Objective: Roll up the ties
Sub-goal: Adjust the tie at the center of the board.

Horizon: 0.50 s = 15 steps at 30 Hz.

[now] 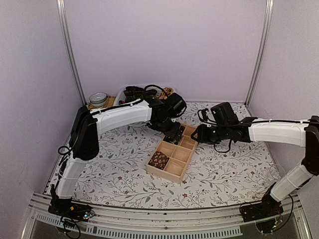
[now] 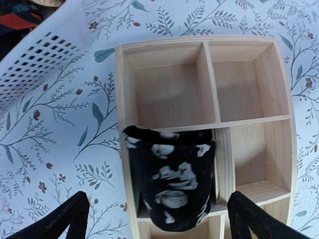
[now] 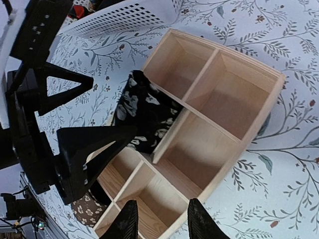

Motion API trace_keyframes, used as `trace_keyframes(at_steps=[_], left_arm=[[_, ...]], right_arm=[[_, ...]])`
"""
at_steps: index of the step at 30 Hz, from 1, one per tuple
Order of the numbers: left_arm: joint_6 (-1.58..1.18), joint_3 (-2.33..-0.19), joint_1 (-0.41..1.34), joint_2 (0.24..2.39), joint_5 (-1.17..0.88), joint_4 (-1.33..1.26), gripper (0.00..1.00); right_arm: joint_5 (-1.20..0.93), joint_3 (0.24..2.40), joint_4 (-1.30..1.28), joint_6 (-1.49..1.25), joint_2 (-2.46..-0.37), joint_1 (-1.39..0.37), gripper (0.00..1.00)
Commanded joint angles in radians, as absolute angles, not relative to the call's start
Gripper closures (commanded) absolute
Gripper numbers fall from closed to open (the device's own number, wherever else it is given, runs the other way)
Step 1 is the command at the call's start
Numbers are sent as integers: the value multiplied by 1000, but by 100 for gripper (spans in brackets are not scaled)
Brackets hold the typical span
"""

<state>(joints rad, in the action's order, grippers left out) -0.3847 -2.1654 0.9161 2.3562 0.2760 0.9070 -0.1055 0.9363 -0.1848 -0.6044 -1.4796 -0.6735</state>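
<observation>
**A:** Left wrist view first: where is the tie?

**B:** The black tie (image 2: 169,184), speckled with pale flowers, is rolled up and lies on its side in one cell of the wooden box (image 2: 127,114). It is one row in from two bare end cells. It fills its cell and bulges over the dividers, and I judge that the walls are what keep the roll from springing loose.

**A:** And the left gripper?

**B:** The left gripper (image 2: 158,199) is spread wide, one finger on each side of the roll, and appears to touch neither the cloth nor the wood. With that much gap it could lift away without dragging the coil.

**A:** What about the right side?

**B:** The right gripper (image 3: 163,209) hovers over the box's opposite long edge. Its fingers are set fairly narrow with nothing between them. I read it as standing by, perhaps to steady the box.

**A:** Is anything else rolled?

**B:** A brown patterned tie (image 1: 158,160) sits coiled in a cell toward the near end of the box.

**A:** What is left to do?

**B:** The white perforated basket (image 2: 35,74) lies just beside the box on the floral tabletop (image 1: 114,169). A red tie (image 2: 15,21) shows inside it, within reach of the left arm. Several cells are bare, so I judge the task is partway done.
</observation>
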Motion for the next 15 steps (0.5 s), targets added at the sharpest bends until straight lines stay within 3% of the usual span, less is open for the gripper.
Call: trace_keyframes(at_steps=[1,6,9,15], left_arm=[[-333,-2046,858,2202,252,767,6],[-320,-1861,813,2075,210,640,16],[-329,-1770,776,2021,169,587,29],[-341,-1629,718,1942,99,508,34]], right_arm=[[-197,1067,-102,-560,-1630,-672,69],[-284,1226,-110,-548,-1825,-673,74],[-311,1299,-115,-554,-1898,-683,77],[-311,1378,-144,-559,-1977,-700,78]])
